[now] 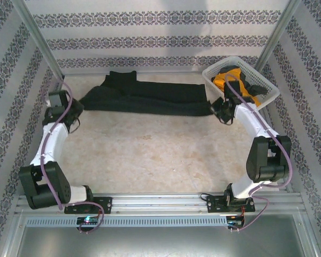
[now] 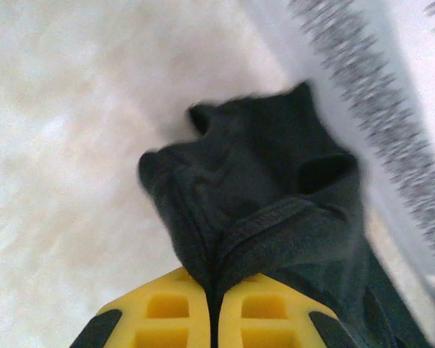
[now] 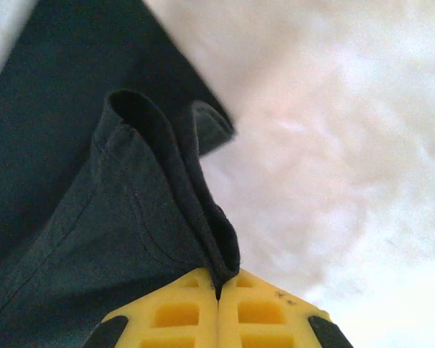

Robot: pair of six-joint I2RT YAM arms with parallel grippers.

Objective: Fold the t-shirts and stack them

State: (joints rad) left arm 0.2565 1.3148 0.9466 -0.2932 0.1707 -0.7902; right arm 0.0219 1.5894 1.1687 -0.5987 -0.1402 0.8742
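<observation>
A large black t-shirt (image 1: pixel 144 96) lies stretched left to right across the far half of the table. My left gripper (image 1: pixel 79 109) pinches its left end; in the left wrist view the yellow fingers (image 2: pixel 167 312) are shut on a bunched fold of the black t-shirt (image 2: pixel 254 196). My right gripper (image 1: pixel 220 112) pinches the right end, and its yellow fingers (image 3: pixel 177 315) are shut on a hem fold of the black t-shirt (image 3: pixel 94 196). An orange-yellow t-shirt (image 1: pixel 227 81) and a dark one (image 1: pixel 251 85) lie in the basket.
The white lattice basket (image 1: pixel 267 88) stands at the far right corner, just behind my right arm. Patterned walls and metal posts (image 1: pixel 40 40) close in the table on three sides. Bare pale tabletop (image 1: pixel 155 152) stretches between the black shirt and the arm bases.
</observation>
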